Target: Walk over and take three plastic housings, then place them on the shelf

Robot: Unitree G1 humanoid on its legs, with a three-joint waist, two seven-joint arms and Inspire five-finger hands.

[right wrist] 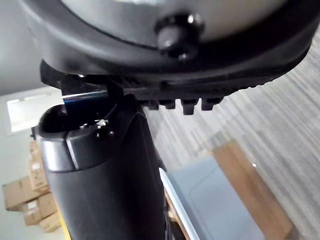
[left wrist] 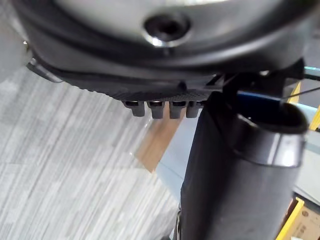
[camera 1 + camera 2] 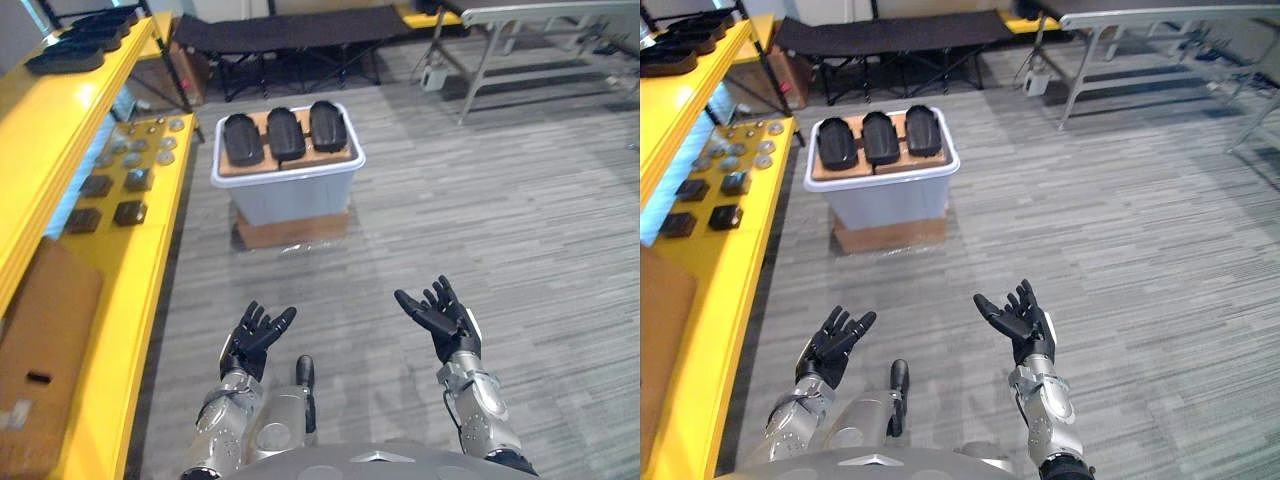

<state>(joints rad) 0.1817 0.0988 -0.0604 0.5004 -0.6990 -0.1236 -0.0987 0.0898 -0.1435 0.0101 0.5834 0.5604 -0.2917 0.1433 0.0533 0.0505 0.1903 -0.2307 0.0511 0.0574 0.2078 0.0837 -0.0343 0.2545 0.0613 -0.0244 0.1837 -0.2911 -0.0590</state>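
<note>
Three black plastic housings (image 3: 287, 134) lie side by side on a cardboard sheet atop a white bin (image 3: 290, 185), some way ahead on the floor. The yellow shelf (image 3: 60, 130) runs along the left, and several more black housings (image 3: 85, 45) rest on its top level. My left hand (image 3: 258, 335) and right hand (image 3: 440, 315) are held out low in front of me, palms facing each other and fingers spread, both open and empty. Both hands are well short of the bin.
The bin stands on a flat cardboard box (image 3: 295, 228). Small metal discs (image 3: 140, 145) and dark blocks (image 3: 110, 200) cover the shelf's lower level, with a cardboard box (image 3: 40, 350) nearer. A black folding cot (image 3: 290, 35) and a grey table frame (image 3: 540, 30) stand at the back.
</note>
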